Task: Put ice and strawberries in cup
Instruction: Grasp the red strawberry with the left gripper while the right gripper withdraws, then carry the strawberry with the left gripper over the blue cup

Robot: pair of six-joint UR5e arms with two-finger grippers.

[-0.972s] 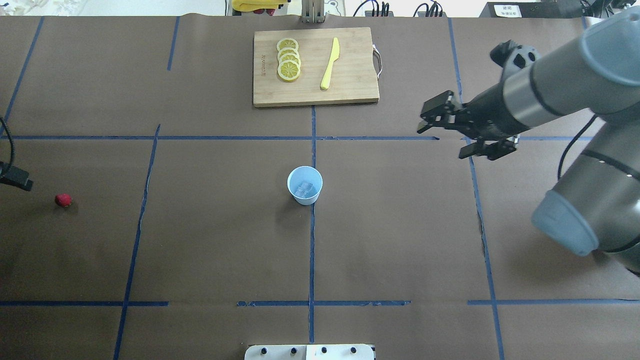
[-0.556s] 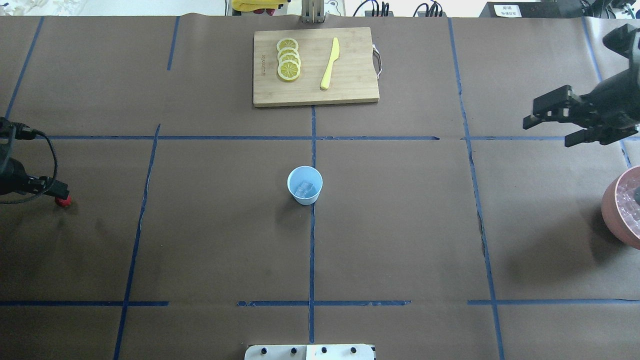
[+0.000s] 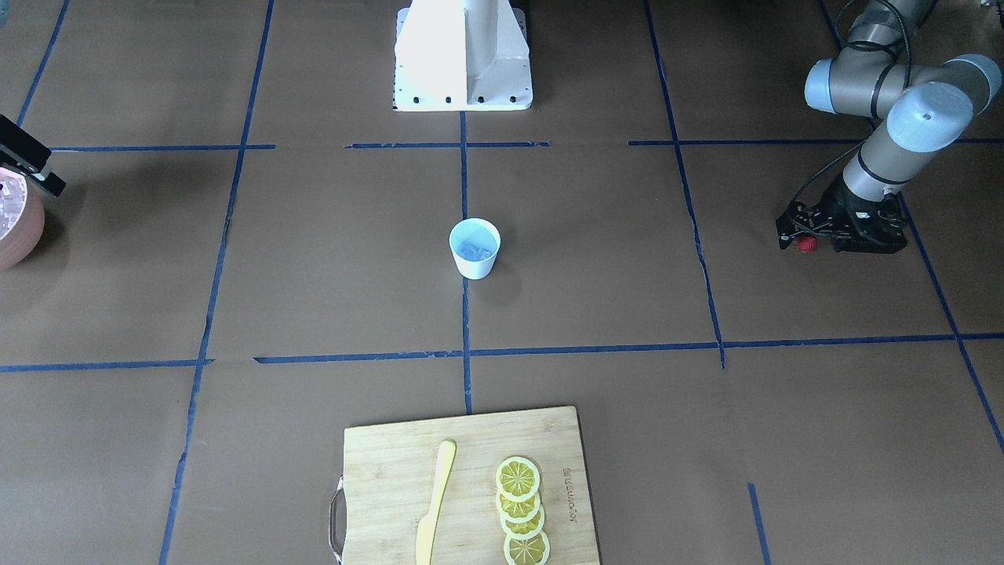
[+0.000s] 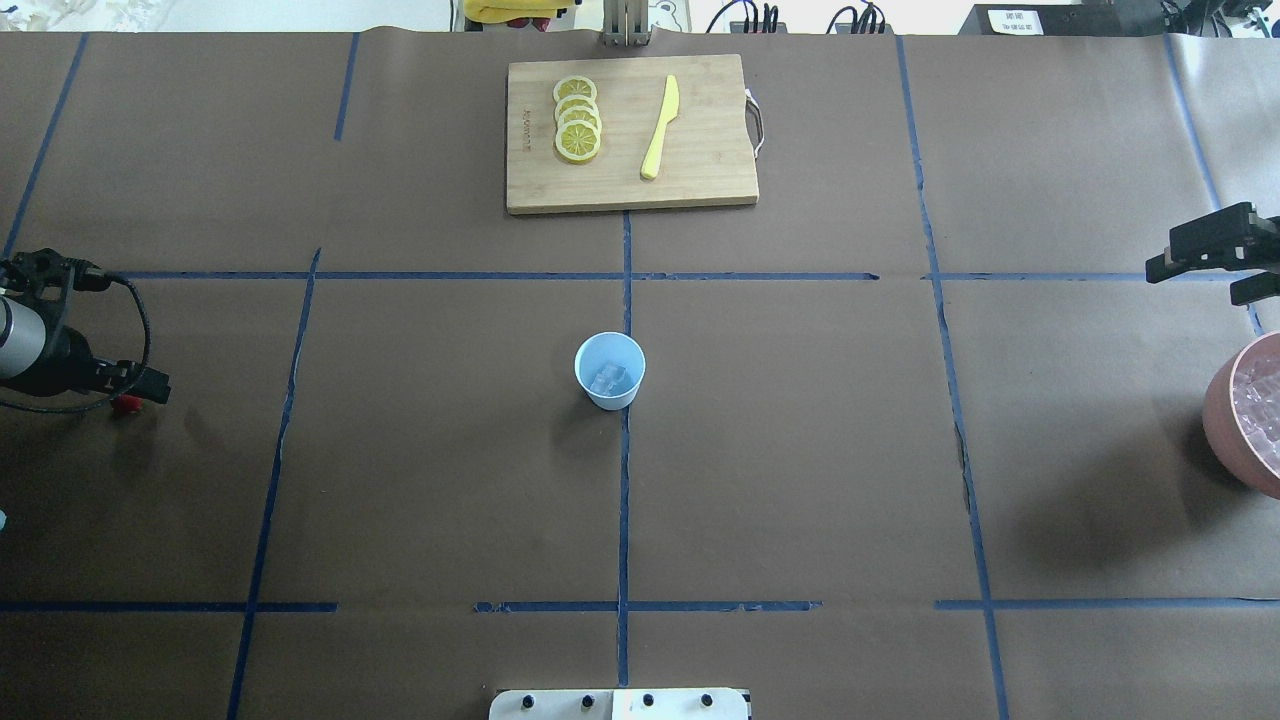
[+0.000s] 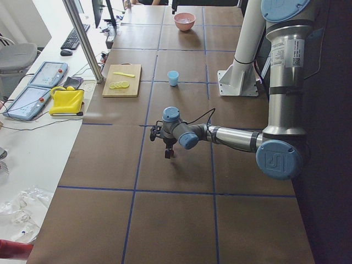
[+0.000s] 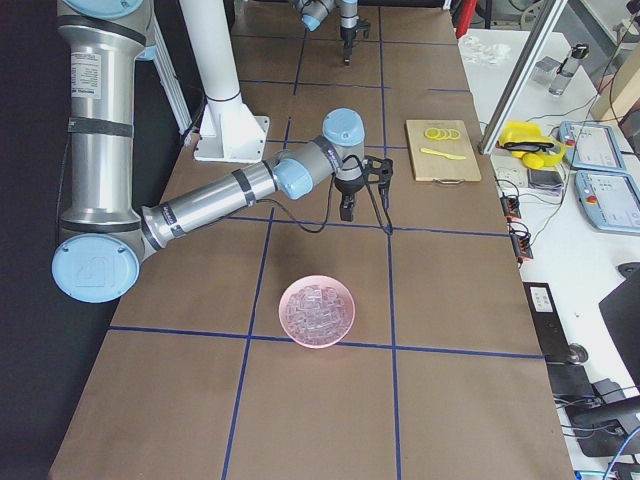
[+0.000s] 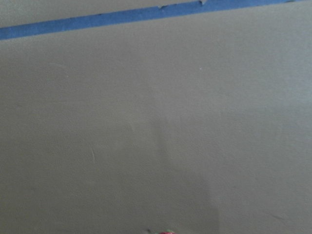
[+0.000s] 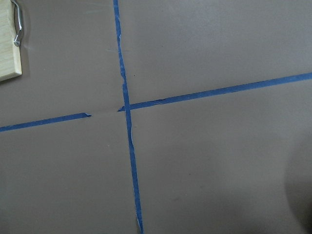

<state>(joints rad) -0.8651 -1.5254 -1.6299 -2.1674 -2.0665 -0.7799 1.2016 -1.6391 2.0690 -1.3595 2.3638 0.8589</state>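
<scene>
We see the cup [image 4: 610,371] upright at the tabletop's centre, mouth up, with ice [image 4: 609,379] cubes inside. In the overhead view the strawberry [image 3: 805,244] lies at 9 o'clock from it, at the left gripper [image 3: 797,234] tips. The berry is too small to read its axis, and we cannot tell whether that gripper is closed. The right gripper [image 4: 1193,284] hovers at 2 o'clock, fingers apart.

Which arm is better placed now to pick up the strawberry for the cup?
Left. The left end effector is right at the strawberry, while the right end effector is at the table's opposite end, near the pink bowl.
</scene>
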